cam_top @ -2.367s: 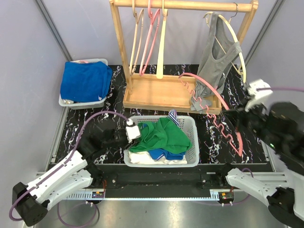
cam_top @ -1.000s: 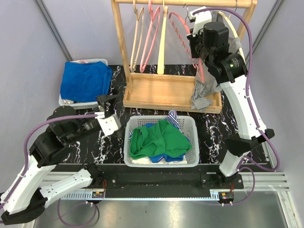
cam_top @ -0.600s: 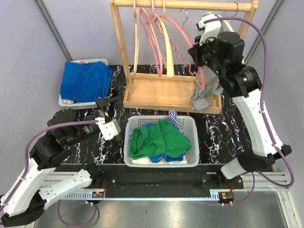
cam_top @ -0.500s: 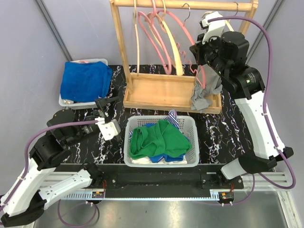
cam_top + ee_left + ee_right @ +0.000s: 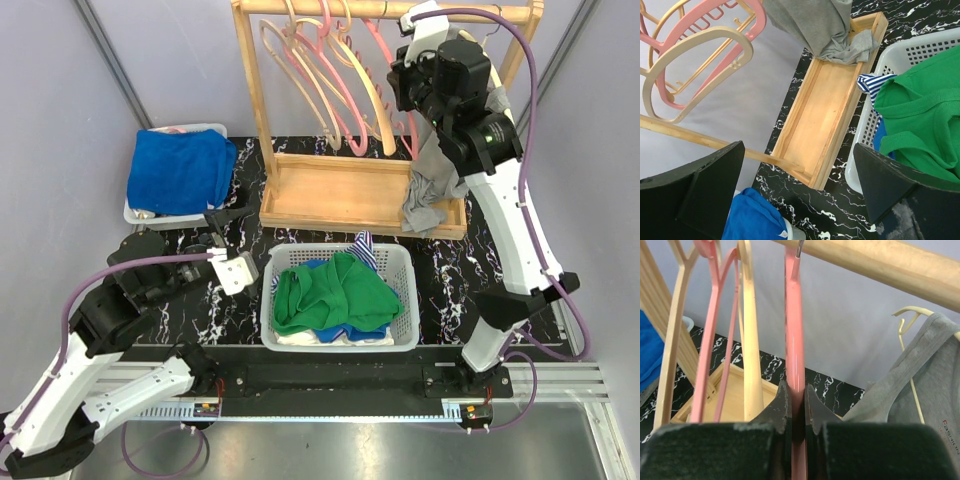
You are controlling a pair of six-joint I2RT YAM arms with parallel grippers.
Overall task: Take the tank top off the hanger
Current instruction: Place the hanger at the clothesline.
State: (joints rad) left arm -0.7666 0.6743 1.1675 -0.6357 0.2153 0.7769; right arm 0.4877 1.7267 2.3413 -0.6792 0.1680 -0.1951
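Note:
The grey tank top [image 5: 935,385] hangs on a cream hanger [image 5: 910,320] at the right end of the wooden rod [image 5: 880,260]. From above, my right arm hides most of it, and its lower part [image 5: 430,195] bunches on the rack's base; the left wrist view shows it too [image 5: 820,25]. My right gripper [image 5: 795,395] is shut on a pink hanger [image 5: 794,340] whose hook sits on the rod, left of the tank top. It sits high by the rod [image 5: 402,85]. My left gripper [image 5: 800,190] is open and empty, high up, to the left of the basket [image 5: 228,240].
Several pink and cream hangers [image 5: 320,80] swing on the rod, tilted right. The wooden rack base [image 5: 330,190] lies behind a white basket [image 5: 402,262] holding green clothes [image 5: 330,290]. A tray of blue cloth [image 5: 180,170] is at the back left.
My right gripper has carried the pink hanger across to the rod. The other hangers have swung right. My left arm has pulled back from the basket and now holds still.

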